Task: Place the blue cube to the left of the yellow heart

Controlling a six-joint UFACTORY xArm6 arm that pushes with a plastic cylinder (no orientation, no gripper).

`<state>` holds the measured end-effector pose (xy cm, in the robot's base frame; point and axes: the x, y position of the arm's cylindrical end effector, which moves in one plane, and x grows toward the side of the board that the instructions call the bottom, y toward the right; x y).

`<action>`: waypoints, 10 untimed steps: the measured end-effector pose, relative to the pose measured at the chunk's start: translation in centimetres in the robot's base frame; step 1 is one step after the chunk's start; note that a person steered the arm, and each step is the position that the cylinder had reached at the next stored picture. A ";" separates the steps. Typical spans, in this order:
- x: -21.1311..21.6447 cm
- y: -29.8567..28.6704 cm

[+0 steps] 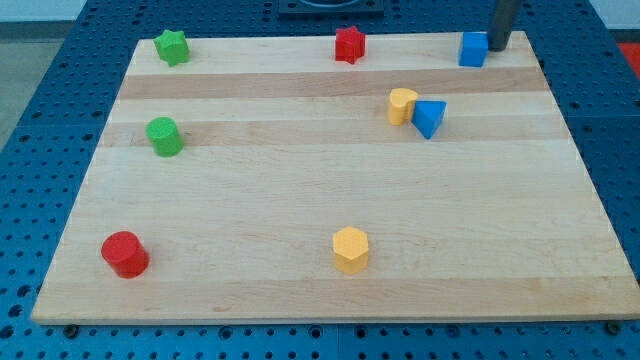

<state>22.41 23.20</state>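
The blue cube [473, 49] sits at the view's top right, near the board's top edge. My tip [497, 47] is right beside it, touching or almost touching its right side. The yellow heart [402, 105] lies lower and to the left of the cube, with a blue triangular block [429, 118] touching its right side.
A red star [349, 44] and a green star [172, 46] lie along the top edge. A green cylinder [164, 136] is at the left, a red cylinder [125, 253] at the bottom left, a yellow hexagon [351, 249] at the bottom middle. The wooden board [300, 170] rests on a blue perforated table.
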 end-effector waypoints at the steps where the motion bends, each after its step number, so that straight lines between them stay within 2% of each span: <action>1: 0.0 -1.4; 4: 1.0 -3.7; 7: 5.0 -5.6; 8: 5.1 -6.4; 10: 5.0 -11.0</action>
<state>27.46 12.16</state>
